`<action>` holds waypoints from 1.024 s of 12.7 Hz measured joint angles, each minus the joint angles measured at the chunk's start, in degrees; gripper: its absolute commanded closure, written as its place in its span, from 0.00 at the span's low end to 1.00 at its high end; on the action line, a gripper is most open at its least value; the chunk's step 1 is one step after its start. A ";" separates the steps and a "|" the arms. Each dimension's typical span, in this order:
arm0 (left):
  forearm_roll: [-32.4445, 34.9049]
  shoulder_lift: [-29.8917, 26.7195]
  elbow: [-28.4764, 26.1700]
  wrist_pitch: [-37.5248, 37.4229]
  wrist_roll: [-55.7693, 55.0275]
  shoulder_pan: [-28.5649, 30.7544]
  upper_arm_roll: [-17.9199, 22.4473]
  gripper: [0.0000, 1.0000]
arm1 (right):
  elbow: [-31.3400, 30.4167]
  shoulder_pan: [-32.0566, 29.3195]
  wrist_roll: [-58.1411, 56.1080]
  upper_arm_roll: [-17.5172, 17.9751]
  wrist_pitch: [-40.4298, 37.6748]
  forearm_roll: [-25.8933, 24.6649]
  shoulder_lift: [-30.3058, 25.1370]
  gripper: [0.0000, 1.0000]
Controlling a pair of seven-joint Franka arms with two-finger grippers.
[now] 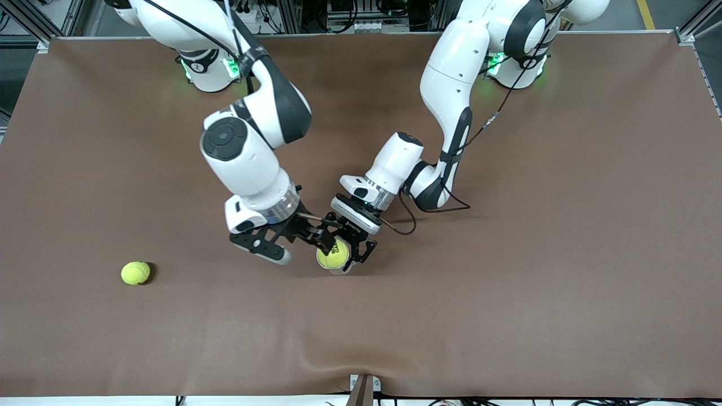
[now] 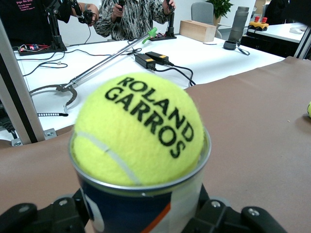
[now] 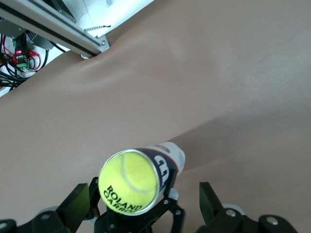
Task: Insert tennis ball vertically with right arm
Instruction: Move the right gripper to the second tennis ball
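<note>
A yellow tennis ball printed ROLAND GARROS sits in the open mouth of a dark blue and white can, its upper half above the metal rim. The can stands near the table's middle. My left gripper is shut on the can, a black finger on either side just below the rim. In the left wrist view the ball fills the can's mouth. My right gripper hovers open over the ball. In the right wrist view its fingers stand wide of the ball, touching nothing.
A second tennis ball lies loose on the brown mat toward the right arm's end of the table, well away from both grippers. The mat has a raised fold near its front edge.
</note>
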 measured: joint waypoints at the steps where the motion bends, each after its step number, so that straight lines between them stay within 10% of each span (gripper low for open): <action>1: -0.02 0.00 0.00 0.00 0.00 0.00 0.00 0.20 | -0.01 -0.06 -0.80 -0.07 -0.22 -0.32 -0.07 0.62; 9: -0.12 0.08 0.11 0.00 0.00 0.00 0.05 0.20 | -7.98 -18.24 -44.80 -1.27 -1.88 -3.37 -1.51 0.58; 11: -0.13 0.09 0.12 0.00 0.00 0.00 0.05 0.20 | -10.67 -24.02 -54.76 -1.34 -1.37 -3.86 -1.76 0.39; 13: -0.13 0.10 0.13 0.00 0.00 0.00 0.05 0.20 | -11.87 -28.69 -60.62 -1.31 -0.58 -5.81 -1.76 0.00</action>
